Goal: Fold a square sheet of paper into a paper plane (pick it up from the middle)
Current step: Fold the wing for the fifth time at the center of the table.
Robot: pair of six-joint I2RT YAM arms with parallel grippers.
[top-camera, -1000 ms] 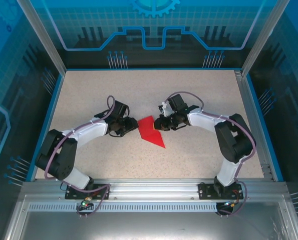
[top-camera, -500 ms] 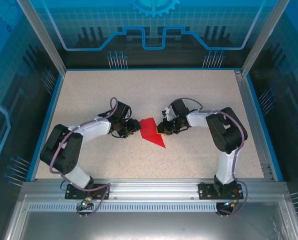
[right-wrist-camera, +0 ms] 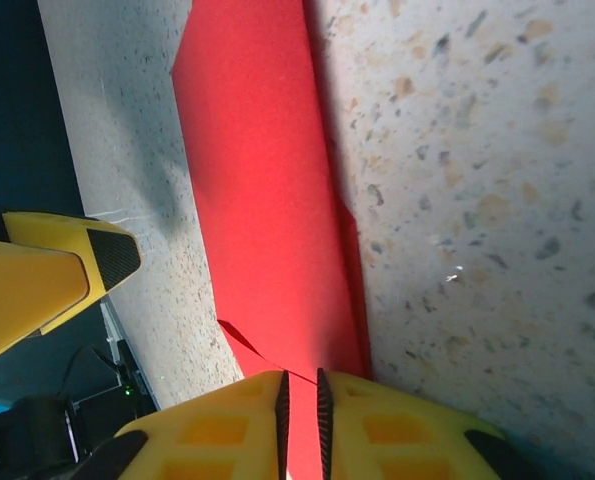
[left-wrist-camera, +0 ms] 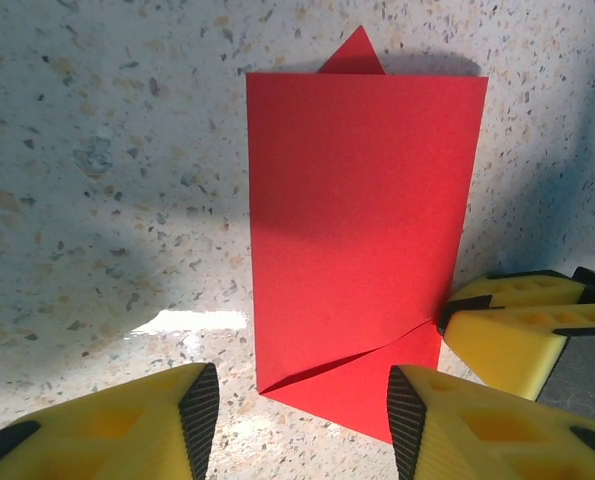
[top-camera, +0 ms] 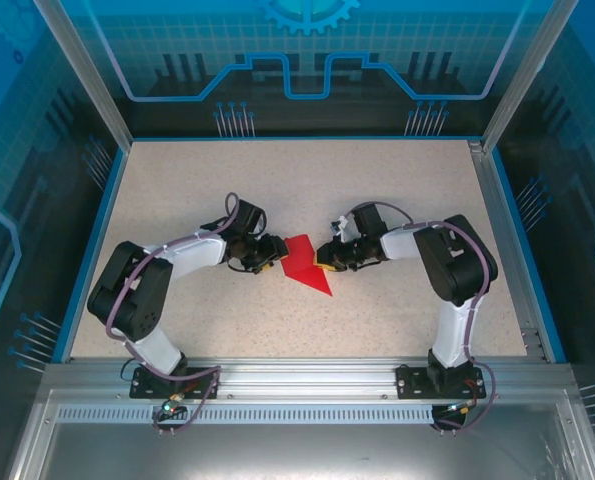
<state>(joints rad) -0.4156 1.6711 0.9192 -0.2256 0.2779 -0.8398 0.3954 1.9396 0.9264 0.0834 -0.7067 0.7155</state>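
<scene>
Top external view: the square sheet of paper [top-camera: 304,264], bright red and already folded into a narrower shape, lies flat near the middle of the table [top-camera: 407,190], about midway between its left and right edges. One end of it narrows to a point that faces the near edge and leans a little toward the right edge. Both arms reach in low over the speckled top from either side. The left gripper [top-camera: 273,252] sits at the paper's left side and the right gripper [top-camera: 323,259] at its right side, the two well clear of the table's corners.

From the left wrist, the paper reads as a long rectangle with a small triangle tip poking out at its far end and a slanted fold line across its near end. The left jaws stand open, set wide at that near end. One finger is over the paper and the other sits just beside its corner. The right gripper's yellow fingers meet the paper's edge at the fold line.

From the right wrist, the right pads stand almost together with only a thin slit between them. The paper's edge runs into that slit, but I cannot tell whether they actually press on it.
</scene>
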